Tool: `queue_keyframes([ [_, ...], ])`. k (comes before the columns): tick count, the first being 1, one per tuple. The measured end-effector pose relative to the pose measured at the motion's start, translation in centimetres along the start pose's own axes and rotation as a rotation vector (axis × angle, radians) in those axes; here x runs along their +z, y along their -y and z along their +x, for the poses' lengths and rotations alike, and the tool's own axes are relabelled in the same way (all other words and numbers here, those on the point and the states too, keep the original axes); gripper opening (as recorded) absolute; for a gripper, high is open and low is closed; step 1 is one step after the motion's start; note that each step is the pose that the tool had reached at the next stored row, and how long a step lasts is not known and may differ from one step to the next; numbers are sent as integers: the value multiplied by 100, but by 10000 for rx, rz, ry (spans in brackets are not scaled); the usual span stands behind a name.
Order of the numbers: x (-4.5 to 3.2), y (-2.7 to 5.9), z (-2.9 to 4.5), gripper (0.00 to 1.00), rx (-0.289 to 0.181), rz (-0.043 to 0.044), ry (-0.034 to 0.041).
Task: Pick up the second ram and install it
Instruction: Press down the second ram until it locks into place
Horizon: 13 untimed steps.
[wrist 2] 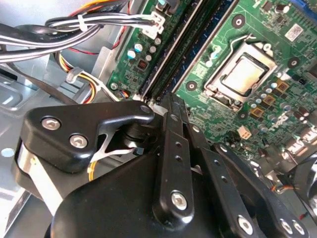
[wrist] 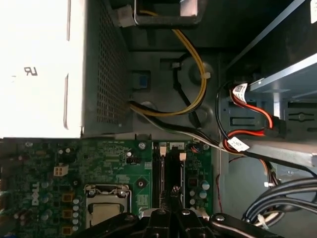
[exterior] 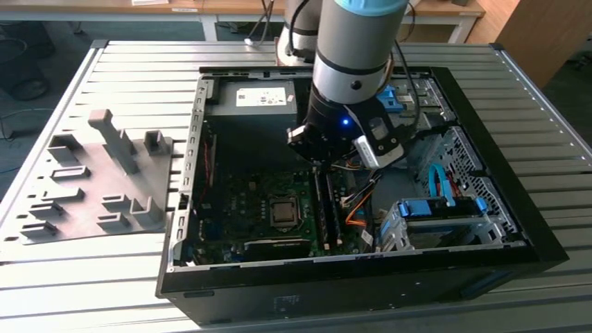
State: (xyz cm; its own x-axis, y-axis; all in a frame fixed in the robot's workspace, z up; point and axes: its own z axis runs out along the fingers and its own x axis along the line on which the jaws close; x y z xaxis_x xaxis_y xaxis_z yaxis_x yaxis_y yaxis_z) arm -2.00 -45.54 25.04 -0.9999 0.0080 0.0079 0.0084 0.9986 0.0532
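My gripper [exterior: 319, 161] is low inside the open computer case [exterior: 545, 243], over the far end of the memory slots on the green motherboard [wrist 2: 277, 59]. Its fingertips [wrist: 174, 190] look pressed together, with nothing seen between them. They are at the end of a long dark strip standing in a slot, which I take for the second ram [wrist: 174, 171] [wrist 2: 191, 49] [exterior: 331, 208]. Another dark memory strip [wrist: 158, 173] stands in the slot right beside it. Whether the fingertips touch the ram, I cannot tell.
The processor socket [wrist 2: 245, 74] lies next to the slots. Bundles of black, yellow and red cables [wrist: 195, 74] run past the slots' end. The power supply [exterior: 254, 97] fills the case's far corner, with blue drive bays [exterior: 439, 208] at the exterior view's right. A grey parts tray [exterior: 93, 180] lies outside.
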Motion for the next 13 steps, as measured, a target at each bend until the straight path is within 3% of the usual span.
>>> queue_keyframes([
  [13,161,-83,37,10,0,-3,1],
])
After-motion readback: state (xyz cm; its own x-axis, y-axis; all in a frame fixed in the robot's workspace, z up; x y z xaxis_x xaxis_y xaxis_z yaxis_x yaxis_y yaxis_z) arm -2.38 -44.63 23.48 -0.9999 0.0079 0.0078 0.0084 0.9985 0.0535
